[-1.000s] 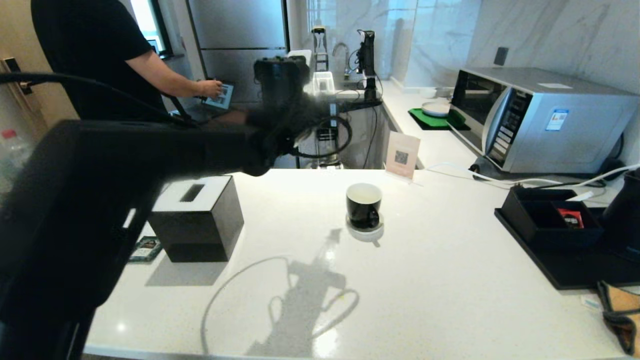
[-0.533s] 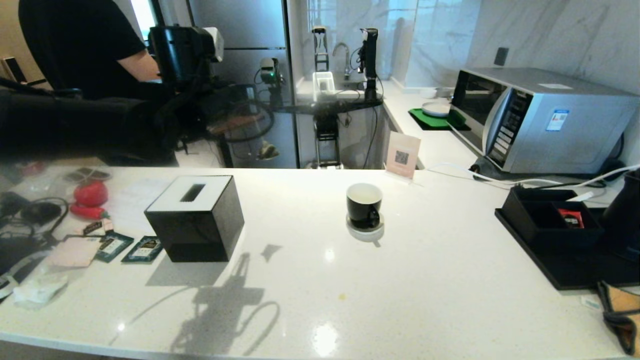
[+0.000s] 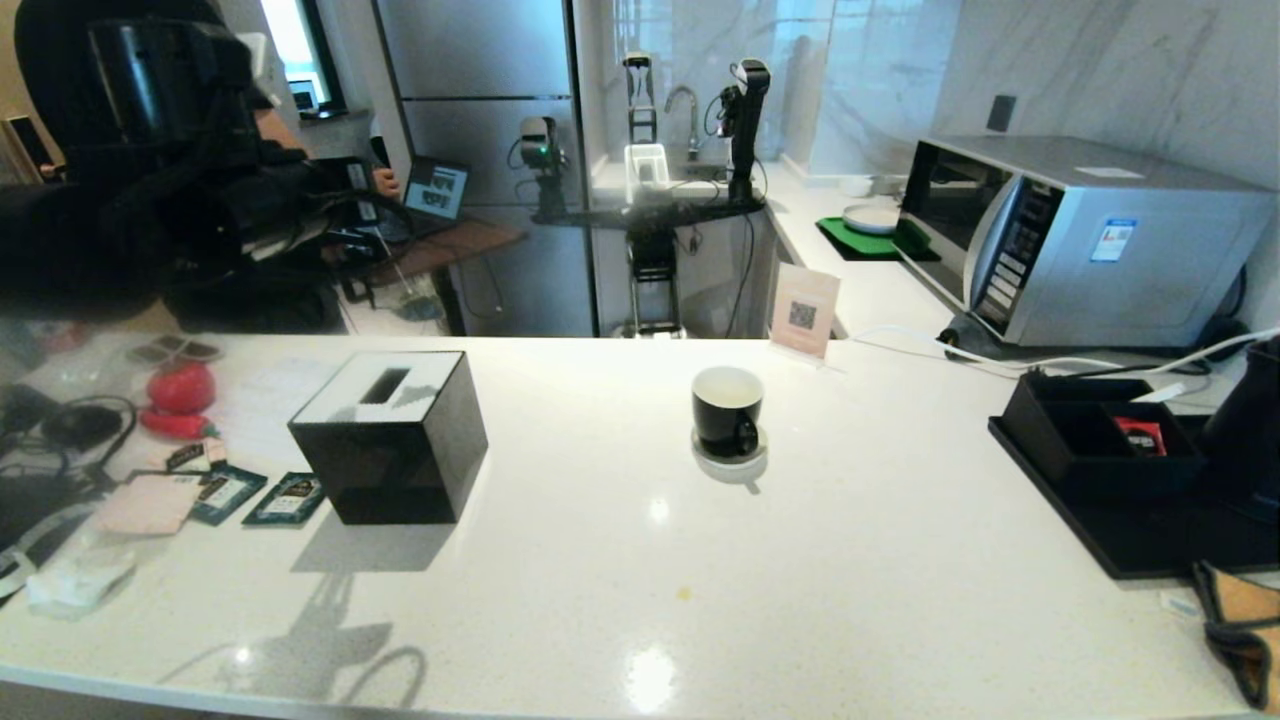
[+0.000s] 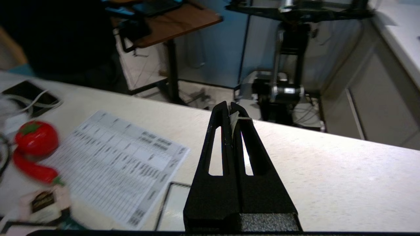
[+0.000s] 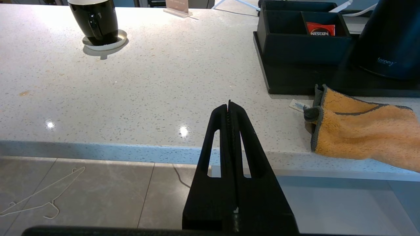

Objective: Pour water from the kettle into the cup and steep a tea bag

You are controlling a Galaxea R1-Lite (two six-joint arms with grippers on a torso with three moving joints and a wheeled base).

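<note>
Black and matte, the kettle stood on a tray at the counter's right edge; the cup sat mid-counter on its saucer, both untouched. The left gripper hung high over the left end, jaws pinched on a scrap of white string or paper. The right gripper waited off the front edge, jaws together. Pouring probably came first: open wide, take the handle squarely, keep the kettle level.

Shiny black cup w/ white inside, speckled stone counter, fuzzy orange cloth, matt black kettle
</note>
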